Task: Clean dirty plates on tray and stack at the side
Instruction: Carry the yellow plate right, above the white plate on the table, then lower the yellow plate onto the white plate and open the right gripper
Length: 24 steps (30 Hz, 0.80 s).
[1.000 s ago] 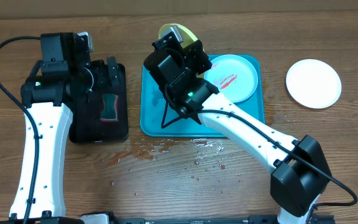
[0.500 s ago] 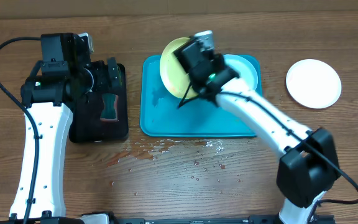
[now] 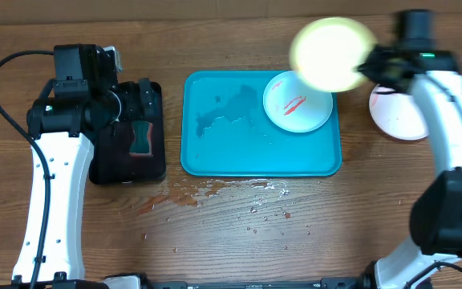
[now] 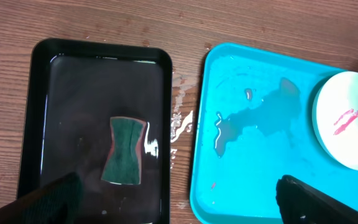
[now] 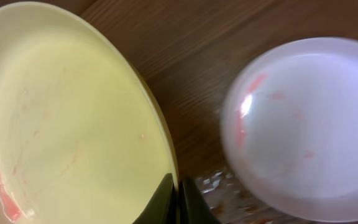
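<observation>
Overhead first, Ben: the right tool point(image 5: 178, 202) is clenched on the rim of the yellow-green plate point(image 3: 333, 53), which hangs in the air, blurred, off the tool's left side and above the far right corner of the tray point(image 3: 215, 156). What worries you?

The hold, Ana. In the right wrist view the fingers pinch only a thin bit of rim right at the tool's tips, and the whole disc stands out beyond them. There is water on the tray, so the plate is likely wet, and I'd judge it could pivot or slide out of that pinch.

And the white plate point(image 3: 403, 116) just below and to the tool's right?

It shows pink smears, and the yellow-green one has a red streak near its lower edge. Stacked like this, dirt would press between them. A tilted or off-centre landing could also shove the white plate across the table point(image 3: 215, 233).

The pale mint plate point(image 3: 297, 103)?

It lies flat in the tray's right end, beneath and left of the tool, with a red smear across it. A dropped plate could land on it.

The other arm?

The left tool point(image 4: 185, 202) is released, fingers spread wide, hovering with the sponge point(image 4: 124, 151) ahead of it in the black tray point(image 4: 61, 93). It is well apart from the plates, so I see no clash there.
</observation>
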### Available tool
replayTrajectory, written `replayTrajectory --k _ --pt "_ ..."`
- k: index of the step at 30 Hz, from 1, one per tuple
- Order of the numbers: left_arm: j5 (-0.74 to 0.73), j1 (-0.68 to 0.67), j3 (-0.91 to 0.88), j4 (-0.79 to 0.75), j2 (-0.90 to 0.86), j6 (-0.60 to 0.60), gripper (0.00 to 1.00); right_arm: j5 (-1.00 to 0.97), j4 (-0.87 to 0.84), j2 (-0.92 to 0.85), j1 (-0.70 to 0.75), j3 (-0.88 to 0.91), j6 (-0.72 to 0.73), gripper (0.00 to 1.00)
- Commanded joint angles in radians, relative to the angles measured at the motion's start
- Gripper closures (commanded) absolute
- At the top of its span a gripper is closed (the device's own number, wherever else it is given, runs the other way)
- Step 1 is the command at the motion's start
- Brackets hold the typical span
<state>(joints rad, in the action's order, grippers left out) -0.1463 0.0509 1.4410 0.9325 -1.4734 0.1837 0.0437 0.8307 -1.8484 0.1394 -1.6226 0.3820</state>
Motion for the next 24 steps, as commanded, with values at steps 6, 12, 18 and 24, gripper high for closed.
replayTrajectory --k 6,12,18,24 --pt "-0.001 -0.006 0.016 0.002 0.017 0.003 0.0 0.048 -0.009 0.032 0.304 0.019 -0.016 0.96" --pt "-0.001 -0.006 0.016 -0.011 0.012 0.003 0.0 0.075 -0.016 -0.012 0.368 0.066 -0.049 0.96" --pt "-0.001 -0.006 0.016 -0.016 0.01 0.003 0.0 0.07 -0.011 -0.085 0.366 0.074 -0.035 0.96" --pt "-0.001 -0.006 0.016 -0.016 0.01 0.003 0.0 0.013 -0.013 -0.109 0.369 0.078 -0.011 0.96"
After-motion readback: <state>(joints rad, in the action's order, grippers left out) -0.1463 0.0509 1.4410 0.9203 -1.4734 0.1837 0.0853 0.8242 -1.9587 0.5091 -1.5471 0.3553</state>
